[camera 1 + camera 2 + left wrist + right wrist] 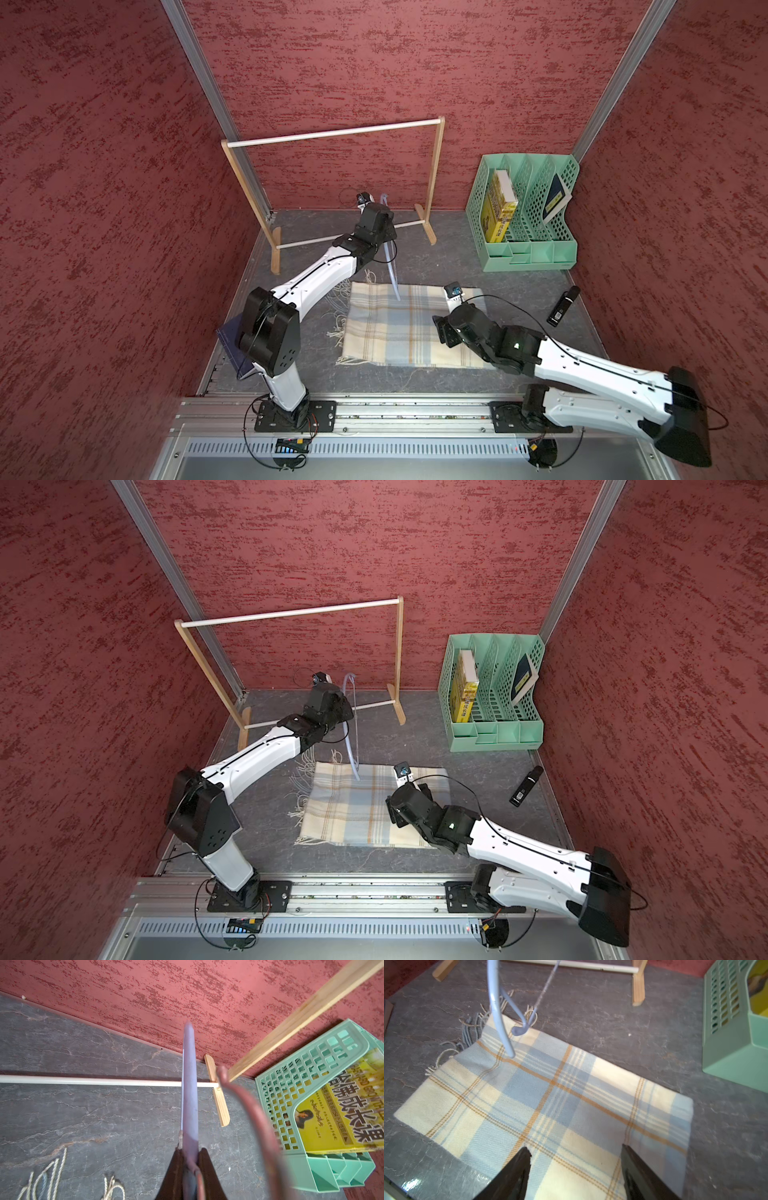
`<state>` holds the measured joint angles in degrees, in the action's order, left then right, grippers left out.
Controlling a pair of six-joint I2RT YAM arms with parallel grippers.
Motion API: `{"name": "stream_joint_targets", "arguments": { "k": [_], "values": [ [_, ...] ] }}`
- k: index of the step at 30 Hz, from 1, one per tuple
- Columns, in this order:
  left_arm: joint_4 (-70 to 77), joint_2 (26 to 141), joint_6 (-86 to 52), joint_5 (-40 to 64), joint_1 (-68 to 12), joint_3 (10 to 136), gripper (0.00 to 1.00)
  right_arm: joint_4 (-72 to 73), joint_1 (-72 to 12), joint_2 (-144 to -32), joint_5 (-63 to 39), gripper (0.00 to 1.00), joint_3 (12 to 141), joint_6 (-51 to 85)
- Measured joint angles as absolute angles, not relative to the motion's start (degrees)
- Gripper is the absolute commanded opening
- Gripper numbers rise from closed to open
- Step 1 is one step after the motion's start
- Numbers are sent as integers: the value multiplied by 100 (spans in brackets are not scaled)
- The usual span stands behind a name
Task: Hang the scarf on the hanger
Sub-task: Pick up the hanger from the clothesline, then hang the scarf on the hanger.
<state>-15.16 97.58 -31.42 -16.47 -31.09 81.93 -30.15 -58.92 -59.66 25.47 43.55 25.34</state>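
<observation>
Left gripper (pixel 191 1150): fingers pressed together on the hanger (pixel 189 1084), pinching it edge-on. The pale-blue bow runs out from the jaws towards the rack's lower rod (pixel 93 1081), which crosses behind it. In both top views the hanger (pixel 392 270) hangs below the gripper, and its lower end is over the far left corner of the scarf (pixel 399 328), next to the fringe (pixel 338 316). Can't tell if the tip touches the cloth.

Right gripper (pixel 574 1147): jaws spread wide, nothing pinched, and plaid shows between the fingers. It is well above the right part of the scarf (pixel 550 1095), not touching it. The hanger (pixel 497 1012) is well ahead of it, at the cloth's far fringed corner.

Scarf (pixel 353 808) is folded flat on the grey table (pixel 478 771) between the arms, not on the hanger.

The wooden rack (pixel 332 133) stands at the back wall. The mint file organizer (pixel 528 249) holding a yellow book (pixel 500 208) is at back right. A black device (pixel 563 305) lies on the table's right.
</observation>
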Motion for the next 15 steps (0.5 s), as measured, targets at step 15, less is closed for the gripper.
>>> {"name": "stream_joint_targets", "arguments": {
  "k": [15],
  "values": [
    [-1463, 7662, -4445, -2388, -5745, 5236, 0, -2993, -3535, -6375, 539, 72, 4169, 3087]
  ]
}}
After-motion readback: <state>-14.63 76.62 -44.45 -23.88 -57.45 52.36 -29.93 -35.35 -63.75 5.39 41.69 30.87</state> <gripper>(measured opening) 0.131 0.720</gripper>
